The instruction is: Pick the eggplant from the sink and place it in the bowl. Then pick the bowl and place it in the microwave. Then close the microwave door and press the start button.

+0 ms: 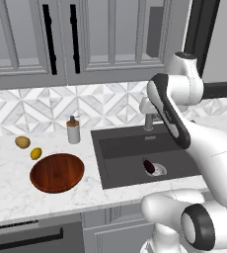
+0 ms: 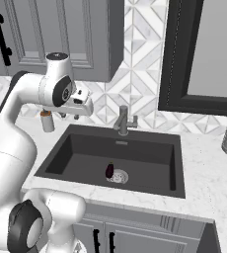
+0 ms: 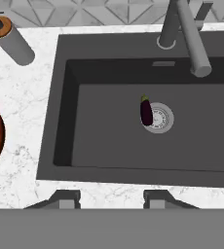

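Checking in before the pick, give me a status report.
Hand open, high above the sink. Eggplant beside the drain, untouched. Faucet overhangs nearby.

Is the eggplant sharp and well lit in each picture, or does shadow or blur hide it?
Left base view: the eggplant is small, dark against the dark sink, slightly soft. Right base view: also small, low contrast, no glare. Hand view: clearest, the eggplant lies crisp beside the drain; flat even light, hardly any shadow.
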Tool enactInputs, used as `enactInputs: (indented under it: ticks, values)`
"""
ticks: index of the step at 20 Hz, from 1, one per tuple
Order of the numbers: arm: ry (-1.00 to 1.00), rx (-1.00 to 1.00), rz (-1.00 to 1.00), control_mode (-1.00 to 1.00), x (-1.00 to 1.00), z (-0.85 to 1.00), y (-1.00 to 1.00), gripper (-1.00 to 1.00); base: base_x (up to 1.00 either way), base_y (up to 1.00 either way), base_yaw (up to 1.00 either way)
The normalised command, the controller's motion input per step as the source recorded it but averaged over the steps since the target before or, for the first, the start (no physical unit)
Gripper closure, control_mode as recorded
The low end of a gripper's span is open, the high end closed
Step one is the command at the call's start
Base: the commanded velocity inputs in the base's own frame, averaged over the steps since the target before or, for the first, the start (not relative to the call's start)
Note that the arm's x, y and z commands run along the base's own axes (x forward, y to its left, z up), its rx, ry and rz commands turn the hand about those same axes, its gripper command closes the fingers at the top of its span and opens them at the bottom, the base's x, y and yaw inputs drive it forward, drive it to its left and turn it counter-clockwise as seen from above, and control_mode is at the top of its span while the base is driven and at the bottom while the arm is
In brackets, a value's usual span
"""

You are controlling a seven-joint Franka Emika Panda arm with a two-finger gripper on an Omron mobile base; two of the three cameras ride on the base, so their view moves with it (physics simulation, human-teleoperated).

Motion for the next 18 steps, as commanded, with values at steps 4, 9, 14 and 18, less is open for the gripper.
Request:
enactInputs:
  ticks: [4,9,14,18]
  values:
    - [-0.04,0.00,0.00,-1.00,-0.25,0.00,0.00,-1.00,0.00,0.00,0.00]
    - [0.00,0.01,0.00,-1.00,-0.65,-0.01,0.00,-1.00,0.00,0.00,0.00]
    - [0.00,0.00,0.00,-1.00,-0.51,-0.30,-0.02,-1.00,0.00,0.00,0.00]
    - [0.01,0.00,0.00,-1.00,0.00,-0.56,0.00,-1.00,0.00,0.00,0.00]
